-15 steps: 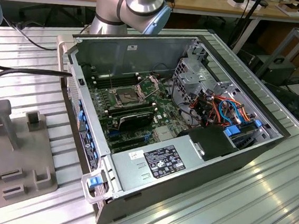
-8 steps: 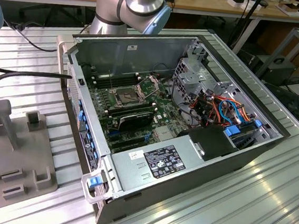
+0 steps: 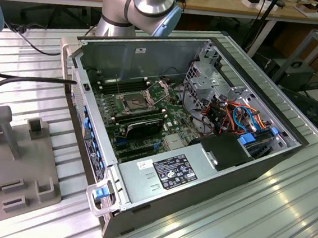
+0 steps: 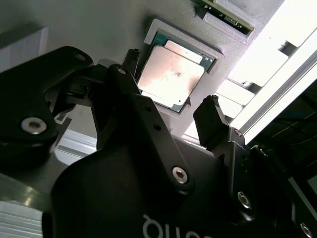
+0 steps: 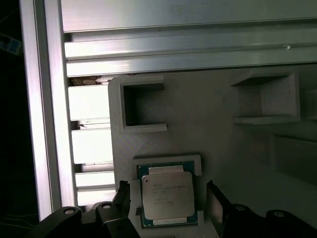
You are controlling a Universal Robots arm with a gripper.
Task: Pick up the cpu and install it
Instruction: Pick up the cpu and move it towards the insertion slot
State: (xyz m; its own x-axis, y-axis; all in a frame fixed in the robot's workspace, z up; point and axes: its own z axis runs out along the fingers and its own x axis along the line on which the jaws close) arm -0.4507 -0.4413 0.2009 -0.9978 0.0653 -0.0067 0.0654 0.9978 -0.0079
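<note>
First wrist view shows the cpu (image 5: pixel 167 199) lying flat, dull grey top up, in a shallow square recess of a grey fixture (image 5: pixel 208 129) that rests on the ribbed aluminium table (image 5: pixel 148 49). The gripper (image 5: pixel 168 194) hangs over the chip with its two black fingers (image 5: pixel 123 194) spread wide, one on either side of the recess; it is released and grasps nothing. Two empty-walled pockets (image 5: pixel 142 106) of the fixture sit further along the same grey surface. In the second wrist view the cpu (image 4: pixel 171 77) appears between the same parted fingers (image 4: pixel 212 116), seated in its holder and apart from both pads. In the exterior view the grey fixture (image 3: pixel 14 161) lies on the table at the exterior view's left of an open computer case (image 3: pixel 154 51), whose motherboard (image 3: pixel 174 112) carries a metal-framed square socket (image 3: pixel 133 101). The robot arm (image 3: pixel 142 5) rises behind the case.
</note>
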